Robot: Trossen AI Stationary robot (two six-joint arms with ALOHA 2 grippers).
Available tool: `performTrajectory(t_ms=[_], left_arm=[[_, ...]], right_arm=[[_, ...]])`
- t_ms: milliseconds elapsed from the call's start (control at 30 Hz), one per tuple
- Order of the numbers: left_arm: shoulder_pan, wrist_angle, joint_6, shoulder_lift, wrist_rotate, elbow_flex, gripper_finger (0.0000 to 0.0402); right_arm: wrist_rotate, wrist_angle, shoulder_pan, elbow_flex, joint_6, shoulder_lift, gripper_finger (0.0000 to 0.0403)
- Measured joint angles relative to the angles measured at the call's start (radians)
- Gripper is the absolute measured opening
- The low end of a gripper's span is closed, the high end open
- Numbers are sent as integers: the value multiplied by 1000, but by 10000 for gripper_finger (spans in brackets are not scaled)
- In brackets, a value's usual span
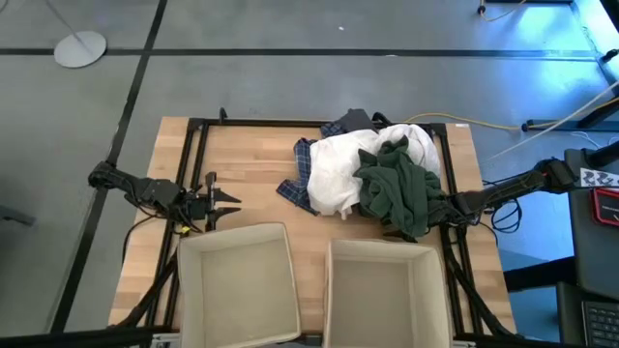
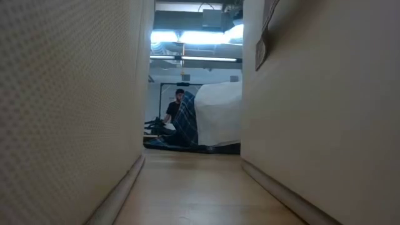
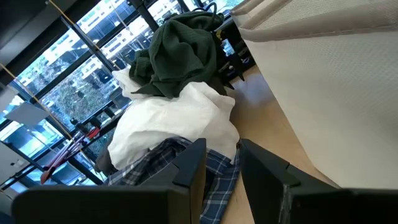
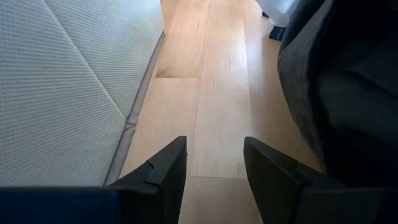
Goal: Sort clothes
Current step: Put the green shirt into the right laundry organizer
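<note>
1. All four clothes sit in one heap on the far right part of the table (image 1: 251,174): white one (image 1: 334,174) in the middle, green one (image 1: 397,188) draped on its right side, plaid shirt (image 1: 302,172) poking out on the left, grey one (image 1: 356,121) peeking out at the back.
2. Both boxes, left (image 1: 237,285) and right (image 1: 382,295), look empty, so I'd say sorting hasn't started.
3. Right gripper (image 1: 447,208) is just at the green one's front edge, jaws partly open with only bare wood between them.
4. Left gripper (image 1: 227,201) is well apart from the heap, jaws partly open, holding nothing.
5. Key bit: the heap lies right behind the right gripper's fingers, so that arm is clearly nearer. My guess is green goes first.
</note>
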Motion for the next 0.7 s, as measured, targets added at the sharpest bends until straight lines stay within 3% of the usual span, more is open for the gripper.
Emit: performTrajectory(t_ms=[333, 533, 700], left_arm=[[0, 0, 0, 0, 0, 0, 88], [0, 0, 0, 0, 0, 0, 88], [0, 0, 0, 0, 0, 0, 88]], right_arm=[[13, 17, 0, 0, 89, 0, 163], [18, 75, 0, 0, 290, 0, 163], [12, 148, 0, 2, 290, -2, 163]])
